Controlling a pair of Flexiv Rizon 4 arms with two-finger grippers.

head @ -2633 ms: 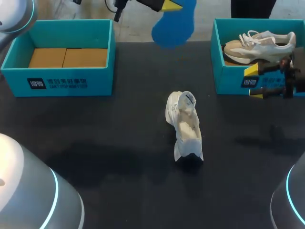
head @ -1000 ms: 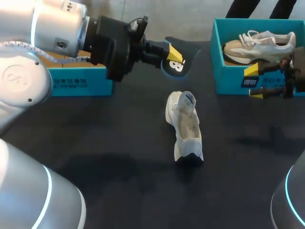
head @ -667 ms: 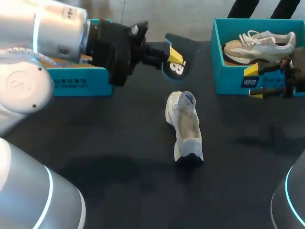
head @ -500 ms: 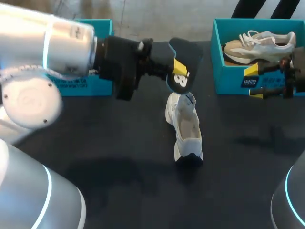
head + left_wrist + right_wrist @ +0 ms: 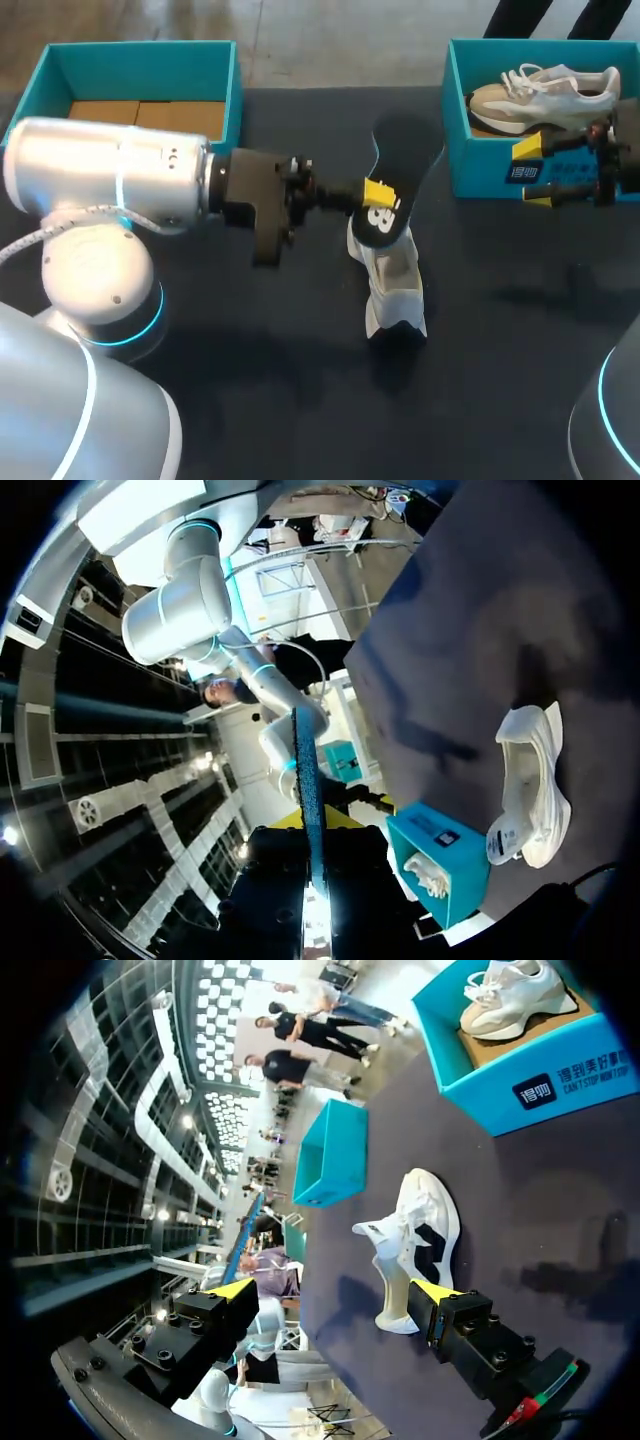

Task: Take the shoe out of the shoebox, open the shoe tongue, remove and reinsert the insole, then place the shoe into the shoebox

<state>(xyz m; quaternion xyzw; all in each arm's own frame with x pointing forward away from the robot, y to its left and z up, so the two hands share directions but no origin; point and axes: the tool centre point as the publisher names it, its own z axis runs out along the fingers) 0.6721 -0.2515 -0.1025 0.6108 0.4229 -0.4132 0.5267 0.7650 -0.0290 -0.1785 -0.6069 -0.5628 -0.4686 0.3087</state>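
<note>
The white shoe [image 5: 393, 285] sits mid-table, outside both boxes. Over its toe end we hold the dark insole [image 5: 405, 150], our left gripper [image 5: 378, 193] clamped on it; whether the insole touches the shoe we cannot tell. Our right gripper [image 5: 537, 172] hovers with fingers spread before the right box [image 5: 480, 170], which holds a beige shoe [image 5: 545, 95].

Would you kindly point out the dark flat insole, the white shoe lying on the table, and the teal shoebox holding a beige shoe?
dark flat insole [image 5: 404, 155]: head view, its plain dark part.
white shoe [image 5: 396, 277]: head view, its open inside.
teal shoebox [image 5: 478, 160]: head view, its front wall.
</note>
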